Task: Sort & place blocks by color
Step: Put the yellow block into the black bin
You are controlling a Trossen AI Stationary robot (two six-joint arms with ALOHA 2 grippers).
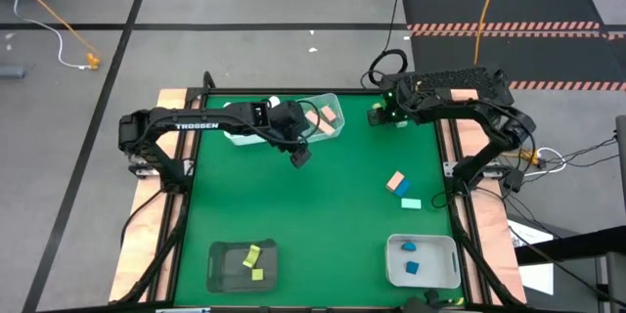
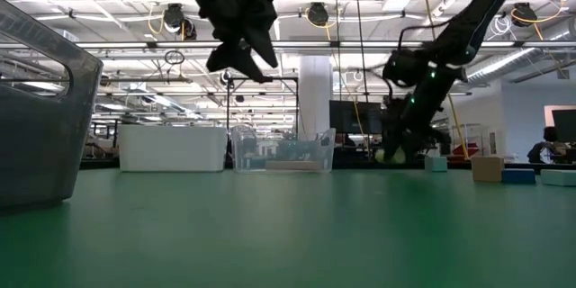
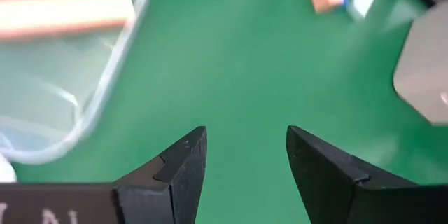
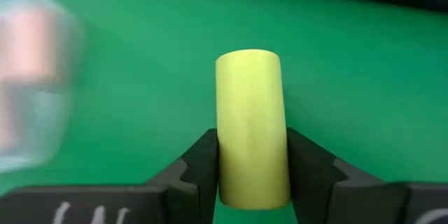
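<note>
Right tool (image 4: 252, 171) is closed on a yellow block (image 4: 252, 126), pinched low across its sides, most of the piece standing clear above the fingers. From above, that tool sits at the counter's (image 1: 313, 196) far right corner, near the clear bin (image 1: 333, 129). The level view shows the yellow block low at the tool, close to the surface.

Left tool (image 3: 245, 161) is open with nothing between the fingers, hovering above the counter just beside the clear bin, which holds salmon bars (image 1: 326, 114).

Other pieces: a salmon block (image 1: 396, 183) and a teal block (image 1: 411, 202) lie loose, right of centre. The dark bin (image 1: 220, 266) at the near left holds two yellow blocks (image 1: 254, 262). The white bin (image 1: 445, 269) at the near right holds two blue blocks (image 1: 411, 257).

Step in hand, as I read it: carry the yellow block to the dark bin with its mates. That is a diagonal haul across the counter.

- Lift well clear first, so the block tops the bin walls.
- Keep the squeeze steady; the hold is low on a tall piece, so a jerk could tip it.
- Route behind or in front of my left arm, which reaches over the middle.
- Centre over the dark bin, drop low, then let go so the block does not bounce out.
</note>
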